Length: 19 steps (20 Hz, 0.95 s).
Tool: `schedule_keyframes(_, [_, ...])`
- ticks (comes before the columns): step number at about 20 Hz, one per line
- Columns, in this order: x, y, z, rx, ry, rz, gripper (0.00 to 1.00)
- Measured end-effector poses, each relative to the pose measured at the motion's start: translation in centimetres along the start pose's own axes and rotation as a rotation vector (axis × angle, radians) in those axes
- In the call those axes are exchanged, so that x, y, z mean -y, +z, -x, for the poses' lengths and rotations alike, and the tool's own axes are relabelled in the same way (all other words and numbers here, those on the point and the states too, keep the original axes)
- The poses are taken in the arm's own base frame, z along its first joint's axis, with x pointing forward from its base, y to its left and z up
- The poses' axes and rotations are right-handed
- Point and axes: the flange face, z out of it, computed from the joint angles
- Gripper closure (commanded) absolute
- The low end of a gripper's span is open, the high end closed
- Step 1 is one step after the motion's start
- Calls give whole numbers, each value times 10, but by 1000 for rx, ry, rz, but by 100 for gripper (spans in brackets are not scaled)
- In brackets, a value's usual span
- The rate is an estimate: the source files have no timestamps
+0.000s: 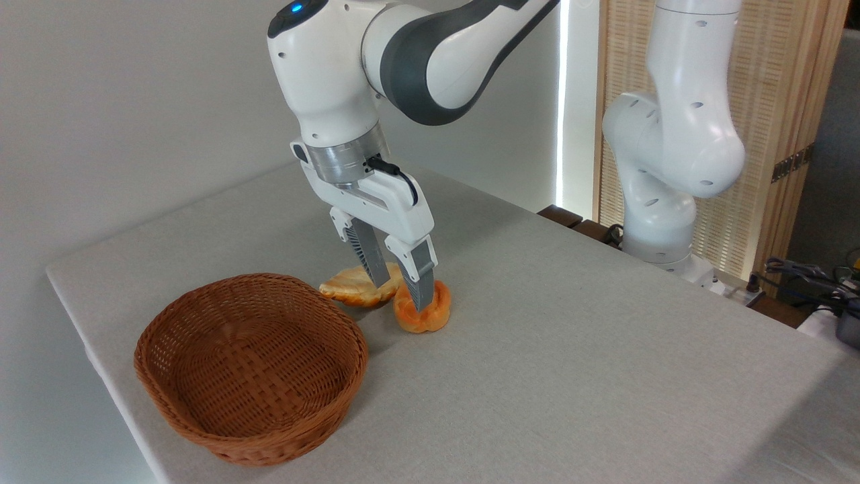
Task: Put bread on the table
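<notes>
Jaws set wide astride the bread (pixel 423 312), the gripper (pixel 402 290) reaches down over the grey table (pixel 571 349); whether the fingers press the bun cannot be told. The bread rests on the cloth just right of a wicker basket (pixel 252 366), touching a paler pastry (pixel 353 289) behind it.

The arm (pixel 430 54) has glossy white shells with dark grey joint bands, a blue light, a silver wrist ring, a black cable, and grey ribbed fingers (pixel 420 279).
</notes>
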Motion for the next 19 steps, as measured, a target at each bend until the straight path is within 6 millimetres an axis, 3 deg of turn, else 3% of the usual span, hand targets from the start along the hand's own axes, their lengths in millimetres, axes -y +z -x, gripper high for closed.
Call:
schedule_keyframes(4, [1,-12,-3,-25,2,-16,0])
schedule_keyframes(6, [1,-34,-8,-67,6,-41,0])
schedule_keyframes(11, [-3,-111,-19,-204,21,-116,0])
schedule_keyframes(13, [-3,-124,-19,-226,20,-126,0])
schedule_keyframes(19, [4,-109,-28,-229,-3,-63,0])
